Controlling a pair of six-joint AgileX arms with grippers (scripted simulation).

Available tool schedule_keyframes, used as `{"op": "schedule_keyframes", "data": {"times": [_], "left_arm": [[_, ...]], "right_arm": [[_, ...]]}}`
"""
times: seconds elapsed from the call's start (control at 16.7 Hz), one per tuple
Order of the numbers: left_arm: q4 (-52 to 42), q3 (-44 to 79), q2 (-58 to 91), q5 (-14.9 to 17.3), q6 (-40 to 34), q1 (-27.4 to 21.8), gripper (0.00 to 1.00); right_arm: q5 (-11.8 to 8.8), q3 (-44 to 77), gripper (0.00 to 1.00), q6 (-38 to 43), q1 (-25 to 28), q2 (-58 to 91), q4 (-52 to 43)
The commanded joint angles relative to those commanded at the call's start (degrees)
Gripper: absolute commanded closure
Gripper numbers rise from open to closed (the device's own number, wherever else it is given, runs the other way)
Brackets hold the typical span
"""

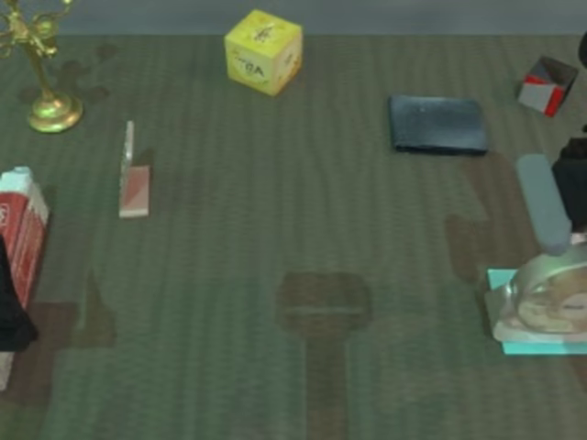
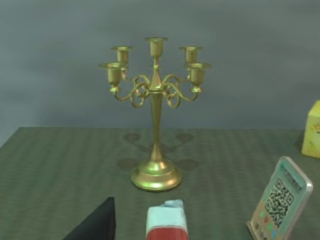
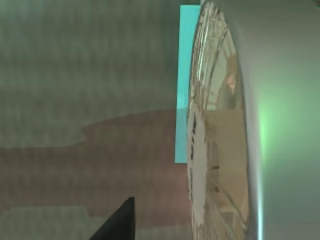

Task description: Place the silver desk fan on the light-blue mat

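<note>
The silver desk fan [image 1: 550, 298] stands on the light-blue mat [image 1: 503, 278] at the table's right edge, and cyan strips of mat show past its frame. My right arm [image 1: 543, 206] reaches down to the fan from behind it. In the right wrist view the fan's shiny grille [image 3: 215, 125] fills the right half, with the mat [image 3: 187, 60] beyond it. One dark finger [image 3: 122, 217] stands clear of the grille with table showing between them. The other finger is hidden by the fan. My left gripper [image 1: 11, 316] is parked at the left edge.
A dark navy pad [image 1: 437, 125] and a red-grey cube [image 1: 547, 87] lie behind the fan. At the back are a yellow cube [image 1: 263, 52] and a gold candelabra [image 1: 41, 64]. A QR-code stand [image 1: 133, 179] and a red-white carton [image 1: 23, 229] stand at the left.
</note>
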Motion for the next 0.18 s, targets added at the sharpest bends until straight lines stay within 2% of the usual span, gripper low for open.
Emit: {"op": "schedule_keyframes", "data": {"times": [0.18], "left_arm": [[0.00,0.00,0.00,0.00,0.00,0.00,0.00]], "right_arm": [[0.00,0.00,0.00,0.00,0.00,0.00,0.00]]}}
